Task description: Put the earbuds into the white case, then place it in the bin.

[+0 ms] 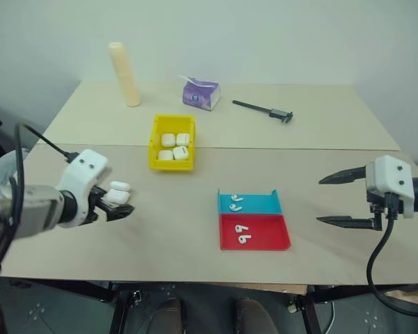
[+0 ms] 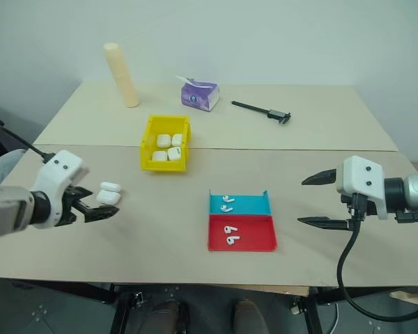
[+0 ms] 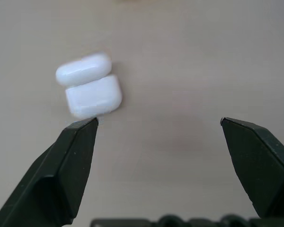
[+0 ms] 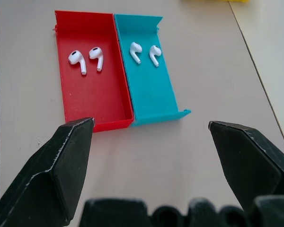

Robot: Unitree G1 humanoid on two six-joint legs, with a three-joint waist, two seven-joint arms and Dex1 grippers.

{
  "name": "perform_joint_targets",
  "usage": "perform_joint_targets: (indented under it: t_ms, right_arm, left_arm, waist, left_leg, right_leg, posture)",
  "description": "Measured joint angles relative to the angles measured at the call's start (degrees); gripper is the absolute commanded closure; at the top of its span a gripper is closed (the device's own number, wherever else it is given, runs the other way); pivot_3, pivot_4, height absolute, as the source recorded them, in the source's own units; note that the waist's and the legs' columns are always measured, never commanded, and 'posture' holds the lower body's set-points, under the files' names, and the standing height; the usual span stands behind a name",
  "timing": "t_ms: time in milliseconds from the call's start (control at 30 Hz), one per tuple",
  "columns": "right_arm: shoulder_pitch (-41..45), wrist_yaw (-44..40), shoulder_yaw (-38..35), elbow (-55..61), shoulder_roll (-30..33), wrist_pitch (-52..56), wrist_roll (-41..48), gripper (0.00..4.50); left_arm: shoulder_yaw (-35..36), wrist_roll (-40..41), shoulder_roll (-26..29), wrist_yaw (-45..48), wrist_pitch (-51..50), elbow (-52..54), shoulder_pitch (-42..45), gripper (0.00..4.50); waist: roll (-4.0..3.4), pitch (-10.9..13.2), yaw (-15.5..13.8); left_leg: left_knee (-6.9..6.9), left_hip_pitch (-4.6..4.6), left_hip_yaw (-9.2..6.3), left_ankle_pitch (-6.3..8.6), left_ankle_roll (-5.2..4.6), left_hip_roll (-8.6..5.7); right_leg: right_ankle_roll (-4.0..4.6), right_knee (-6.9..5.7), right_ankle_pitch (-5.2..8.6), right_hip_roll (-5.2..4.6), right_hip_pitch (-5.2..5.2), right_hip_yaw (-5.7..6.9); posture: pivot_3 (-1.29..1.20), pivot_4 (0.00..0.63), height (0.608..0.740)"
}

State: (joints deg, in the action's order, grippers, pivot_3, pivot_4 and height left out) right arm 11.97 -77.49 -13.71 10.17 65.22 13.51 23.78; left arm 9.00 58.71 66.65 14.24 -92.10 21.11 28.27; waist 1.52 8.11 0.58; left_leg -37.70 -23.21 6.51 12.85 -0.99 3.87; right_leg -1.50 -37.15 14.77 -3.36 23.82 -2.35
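The white case [image 3: 92,90] lies on the left of the table with its lid swung open, and it is empty between my fingers and it. My left gripper [image 1: 118,207] hovers just in front of the case, open and holding nothing. Two earbuds [image 4: 144,53] lie in the blue tray [image 1: 258,204] and two more earbuds [image 4: 85,59] in the red tray [image 1: 265,233] at mid-table. My right gripper [image 1: 319,200] is open and empty, off to the right of the trays. The yellow bin [image 1: 171,165] stands behind, with several white cases inside.
At the back of the table stand a cream cylinder [image 1: 125,74], a purple tissue pack [image 1: 200,94] and a black caliper [image 1: 263,110]. A seam runs across the table under the bin.
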Motion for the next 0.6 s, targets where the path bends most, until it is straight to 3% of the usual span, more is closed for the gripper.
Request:
perform_joint_targets:
  t_ms: [100,167,367,600]
  right_arm:
    - [0.64,0.49,1.95,-0.58,-0.25,0.6,-0.3,0.03]
    - [1.49,0.5,3.14,-1.87,-0.36,0.72,-0.74,0.03]
    - [4.99,0.4,5.18,-4.06,-0.39,0.82,-1.63,0.03]
    - [3.91,1.23,6.55,-4.47,-0.39,0.85,-3.52,0.03]
  left_arm:
    - [-9.59,2.16,4.34,-0.3,-0.21,-10.43,9.51,0.0]
    - [-17.11,1.64,4.09,-0.24,-0.22,-18.59,17.59,0.0]
    - [-37.53,-6.07,-1.05,4.65,-0.21,-36.95,36.75,0.0]
    - [-47.86,-16.73,-12.15,14.53,-0.2,-53.98,45.43,0.0]
  waist:
    - [0.02,0.02,0.02]
    - [0.03,0.02,-0.09]
    - [0.02,0.02,-0.8]
    - [0.04,0.02,-1.24]
  left_leg:
    - [-0.01,-0.08,0.06,0.0,0.0,-0.03]
    - [-0.03,-0.1,0.16,-0.01,0.01,-0.03]
    - [-0.08,-0.43,0.39,-0.02,0.03,-0.05]
    - [-0.17,-0.6,0.33,-0.03,0.04,-0.05]
  right_leg:
    - [0.0,-0.02,-0.01,-0.01,0.12,-0.01]
    - [0.01,-0.06,-0.01,0.01,0.14,0.01]
    - [0.02,-0.05,0.0,0.05,0.37,0.04]
    - [0.02,-0.05,0.0,0.06,0.44,0.14]
  posture:
    - [0.0,0.15,0.74]
    - [0.0,0.15,0.74]
    - [0.0,0.15,0.74]
    - [0.0,0.15,0.74]
